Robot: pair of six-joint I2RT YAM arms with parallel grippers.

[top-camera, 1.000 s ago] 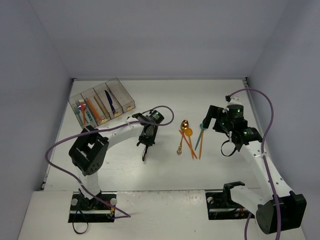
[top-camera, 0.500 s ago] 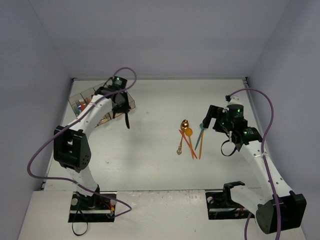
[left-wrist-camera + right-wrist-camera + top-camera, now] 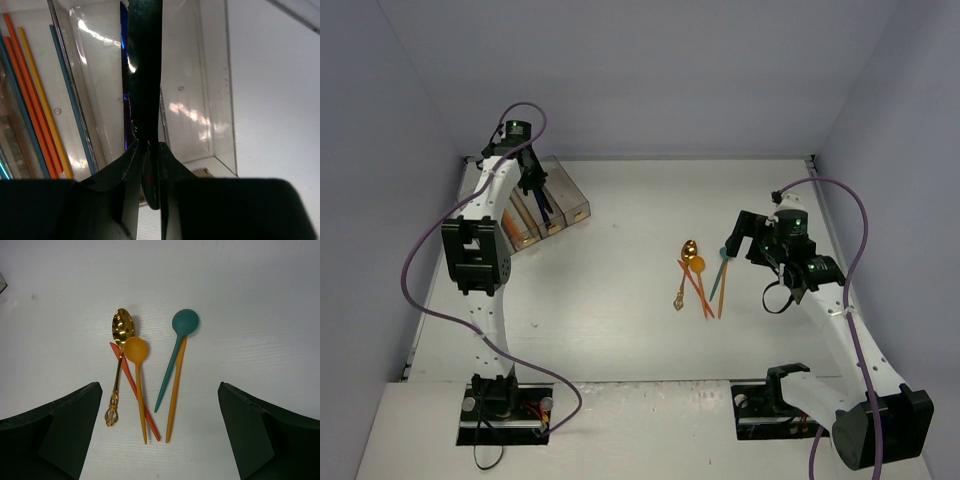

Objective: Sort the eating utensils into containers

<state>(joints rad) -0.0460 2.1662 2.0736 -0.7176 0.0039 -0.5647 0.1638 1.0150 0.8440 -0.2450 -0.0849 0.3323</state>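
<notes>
Left end effector (image 3: 149, 150) moved, gripping black utensil (image 3: 145, 75), seemingly over containers (image 3: 576, 204)

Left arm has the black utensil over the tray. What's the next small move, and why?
Probably ease the left gripper down and open it: the black utensil is clamped between its fingers, apparently above the tray compartment holding the dark blue utensil, and not yet released.
</notes>
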